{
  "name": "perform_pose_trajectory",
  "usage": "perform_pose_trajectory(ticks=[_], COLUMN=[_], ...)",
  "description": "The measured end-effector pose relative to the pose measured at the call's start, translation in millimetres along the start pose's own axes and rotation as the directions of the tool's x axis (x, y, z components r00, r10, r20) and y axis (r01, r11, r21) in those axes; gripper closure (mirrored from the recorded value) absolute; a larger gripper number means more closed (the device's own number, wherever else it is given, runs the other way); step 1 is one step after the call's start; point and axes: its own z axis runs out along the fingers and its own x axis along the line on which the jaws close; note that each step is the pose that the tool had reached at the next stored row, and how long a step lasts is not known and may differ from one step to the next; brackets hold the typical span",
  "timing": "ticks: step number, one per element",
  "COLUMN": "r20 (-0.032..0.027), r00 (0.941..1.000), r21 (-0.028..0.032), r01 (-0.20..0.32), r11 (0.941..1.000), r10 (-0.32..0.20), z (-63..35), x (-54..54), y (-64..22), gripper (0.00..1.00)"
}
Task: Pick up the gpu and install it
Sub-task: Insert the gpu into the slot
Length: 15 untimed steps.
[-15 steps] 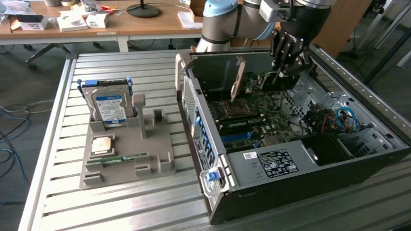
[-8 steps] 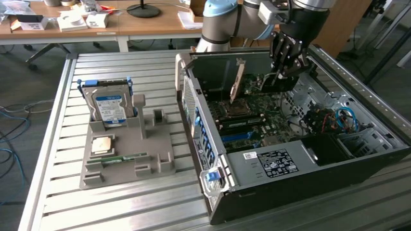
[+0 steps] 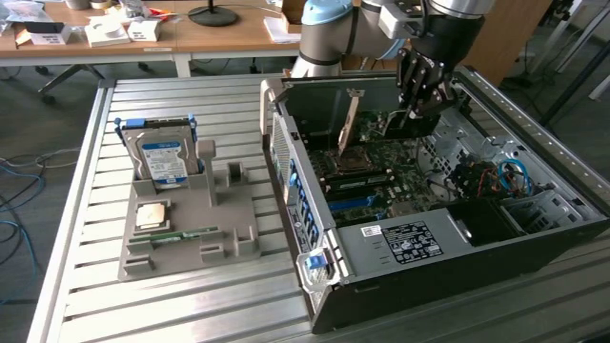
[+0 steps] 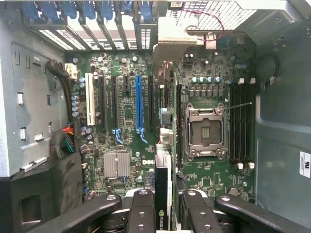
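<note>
A silver slatted metal table [image 3: 191, 307] carries 1 open black and grey computer case [image 3: 381, 286], lying on its side on the exterior view's right. The silver and pale blue robot arm [image 3: 324, 36] reaches down over the case from behind it. Inside lies a green motherboard [image 4: 126, 116]. On the exterior view's left, well apart from the case, sits a grey moulded plastic tray [image 3: 228, 243]. A boxy hard drive with a blue-white label [image 3: 164, 161] stands upright at the tray's far end. A narrow green memory stick [image 3: 181, 235] lies flat near its front.

The black gripper [image 4: 163, 209] hangs at about the height of the case's open top. Its 2 fingers [image 4: 143, 213] are drawn partway together, 1 on each face of the thin dark gpu card with a silvery metal bracket [image 4: 162, 184], gripping it. The gpu stands on edge over the motherboard, between the long blue slot [image 4: 139, 104] and the square silver processor socket [image 4: 205, 131]. Its bracket end points toward the slotted rear wall. Whether the gpu sits in a slot cannot be told.
</note>
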Motion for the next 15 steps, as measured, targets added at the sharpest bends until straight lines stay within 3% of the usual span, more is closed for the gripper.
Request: perform_pose_trajectory(ticks=[2,4,5,15], r20=[0.0010,0.0107,0.0129,0.0138], r00=[1.0000,0.9999,0.9999,0.9999], r21=[0.0003,0.0017,0.0018,0.0019], r01=[0.000,0.000,0.000,0.000], r11=[1.0000,1.0000,1.0000,1.0000], r10=[0.000,0.000,0.000,0.000], z=[0.3,0.2,0.1,0.0], x=[0.3,3.1,4.6,10.2], y=[0.1,0.3,0.4,0.3], gripper=[0.74,0.74,0.74,0.74])
